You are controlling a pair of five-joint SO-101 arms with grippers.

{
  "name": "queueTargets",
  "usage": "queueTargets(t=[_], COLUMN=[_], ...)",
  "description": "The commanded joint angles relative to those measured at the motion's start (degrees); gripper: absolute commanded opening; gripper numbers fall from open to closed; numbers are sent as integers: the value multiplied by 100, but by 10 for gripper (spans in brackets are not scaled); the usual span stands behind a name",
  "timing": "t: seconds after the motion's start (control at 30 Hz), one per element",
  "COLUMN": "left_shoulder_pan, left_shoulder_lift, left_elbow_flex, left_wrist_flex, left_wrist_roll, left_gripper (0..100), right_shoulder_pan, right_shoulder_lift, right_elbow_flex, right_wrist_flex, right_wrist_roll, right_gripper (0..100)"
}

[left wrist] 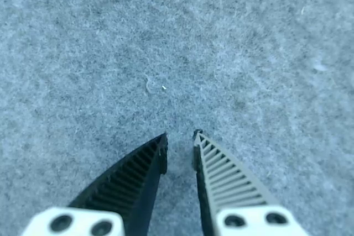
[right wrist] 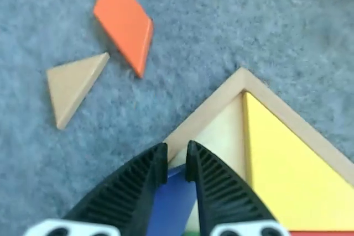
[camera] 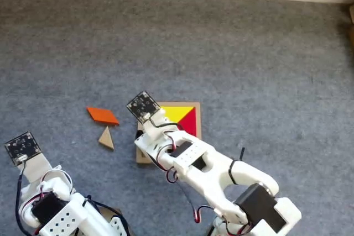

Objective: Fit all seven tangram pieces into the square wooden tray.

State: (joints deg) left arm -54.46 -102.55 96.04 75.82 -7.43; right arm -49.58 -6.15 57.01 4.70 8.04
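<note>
Right gripper [right wrist: 176, 154] above tray [right wrist: 207, 106], orange parallelogram [right wrist: 124, 21] nearby

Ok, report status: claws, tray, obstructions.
Left claw open over grey carpet. Right claw at square wooden tray corner, above blue piece. Orange wooden parallelogram, tan wooden triangle outside.

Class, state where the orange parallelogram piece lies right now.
In the high view the orange parallelogram lies on the grey carpet, outside the wooden tray and to its left, with the plain wooden triangle close beside it.

Parallelogram [camera: 103, 115] on carpet [camera: 249, 53] left of tray [camera: 188, 104] — small triangle [camera: 106, 137] just before it; large triangle [right wrist: 287, 175] in tray.
</note>
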Motion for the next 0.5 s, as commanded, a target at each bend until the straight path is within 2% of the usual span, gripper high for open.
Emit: queueTargets(t=[0.0,0.3,0.47], left_shoulder_pan=[-75,-75,-75], left_shoulder_lift=[-207,-207,-207], left_elbow_flex=[110,110,110], left_wrist_flex=[0,0,0], left_wrist_roll=[26,26,26], left_gripper=[91,91,91], right_shoulder_pan=[-92,-101,-101], right_shoulder_lift=[-22,-910,-1534], right_elbow_flex=[-84,-31,-13], right_wrist_flex=[655,1481,1587], right_wrist_roll=[378,527,527], right_gripper=[63,63,63])
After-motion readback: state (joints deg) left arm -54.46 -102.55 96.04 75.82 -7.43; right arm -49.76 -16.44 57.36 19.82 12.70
